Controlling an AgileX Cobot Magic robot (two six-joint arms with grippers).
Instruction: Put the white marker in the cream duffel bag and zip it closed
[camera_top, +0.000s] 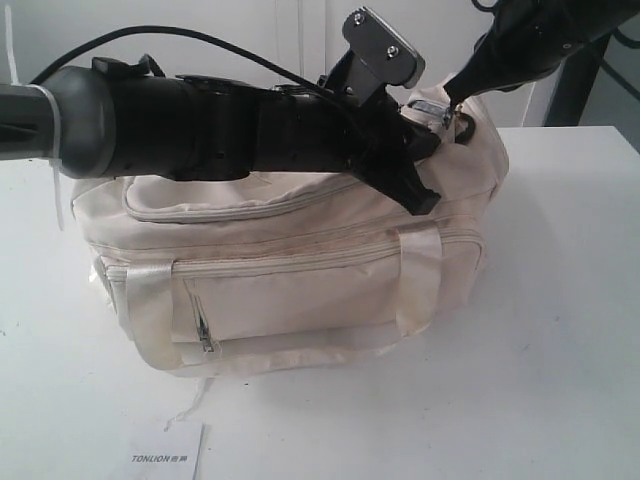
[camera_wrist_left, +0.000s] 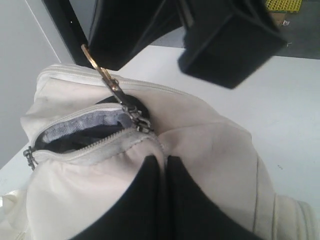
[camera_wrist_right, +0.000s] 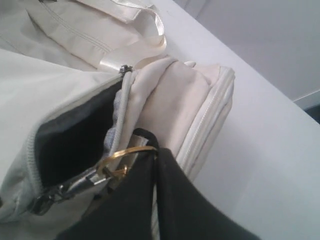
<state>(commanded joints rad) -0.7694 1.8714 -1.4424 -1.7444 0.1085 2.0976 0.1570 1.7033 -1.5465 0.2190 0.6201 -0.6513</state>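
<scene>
The cream duffel bag (camera_top: 300, 270) lies on the white table. Its top zipper is partly open at the right end, and dark lining (camera_wrist_left: 85, 135) shows in the gap. My left gripper (camera_top: 420, 195) reaches across the bag's top and is shut, pinching a fold of cream fabric (camera_wrist_left: 164, 159) just beyond the zipper's end. My right gripper (camera_top: 447, 108) comes down from the upper right and is shut on the gold zipper pull (camera_wrist_right: 125, 152), with its tips at the ring (camera_wrist_right: 156, 150). The pull chain (camera_wrist_left: 102, 72) runs taut from the slider to that gripper. The white marker is out of view.
A white "TONLION" card (camera_top: 165, 455) lies on the table (camera_top: 560, 350) in front of the bag. The left arm's thick black body (camera_top: 200, 125) spans the bag's top. The front pocket's zip (camera_top: 205, 335) faces the camera.
</scene>
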